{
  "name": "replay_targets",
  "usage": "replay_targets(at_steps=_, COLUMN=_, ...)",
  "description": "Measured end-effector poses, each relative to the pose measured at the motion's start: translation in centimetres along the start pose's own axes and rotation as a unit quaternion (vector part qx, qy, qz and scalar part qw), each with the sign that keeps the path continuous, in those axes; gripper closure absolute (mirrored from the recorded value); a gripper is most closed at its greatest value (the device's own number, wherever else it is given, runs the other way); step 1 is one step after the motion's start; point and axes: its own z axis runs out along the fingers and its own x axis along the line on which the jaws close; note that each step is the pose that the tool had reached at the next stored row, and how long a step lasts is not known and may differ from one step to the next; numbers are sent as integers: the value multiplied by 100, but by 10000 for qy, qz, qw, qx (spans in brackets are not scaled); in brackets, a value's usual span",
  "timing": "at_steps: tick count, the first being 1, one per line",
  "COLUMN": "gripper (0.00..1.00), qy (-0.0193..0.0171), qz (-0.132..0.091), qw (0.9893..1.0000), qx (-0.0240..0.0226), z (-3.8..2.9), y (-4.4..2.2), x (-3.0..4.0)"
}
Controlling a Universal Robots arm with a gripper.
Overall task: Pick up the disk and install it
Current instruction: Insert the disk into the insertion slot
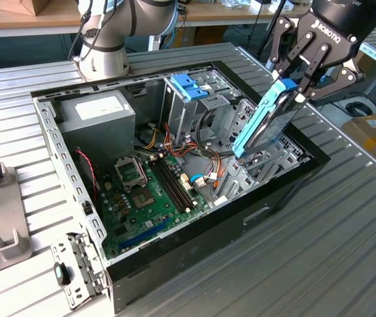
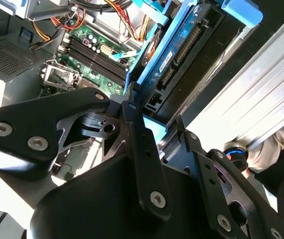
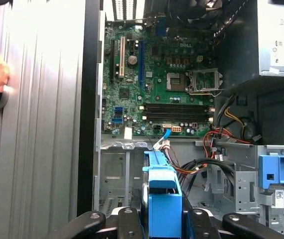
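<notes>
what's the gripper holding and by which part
The gripper holds the disk by its upper end, clamped on the light-blue carrier frame; the disk hangs tilted over the open computer case.

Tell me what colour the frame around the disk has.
Light blue; the disk's frame shows best in the exterior view.

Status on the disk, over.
Gripper shut on the disk. Disk tilted, lower end at the drive cage. Loose cables beside it.

Open computer case (image 1: 194, 244), green motherboard (image 1: 142, 206)
</notes>
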Motion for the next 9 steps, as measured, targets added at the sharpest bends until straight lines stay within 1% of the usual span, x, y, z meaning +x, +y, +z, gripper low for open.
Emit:
replay_targets(at_steps=5, gripper=63, qy=0, qz=1, qw=10000, qx=0, z=4, y=2, x=73)
replay_targets(at_steps=9, gripper=63, qy=0, qz=1, qw=10000, qx=0, z=4, y=2, x=74)
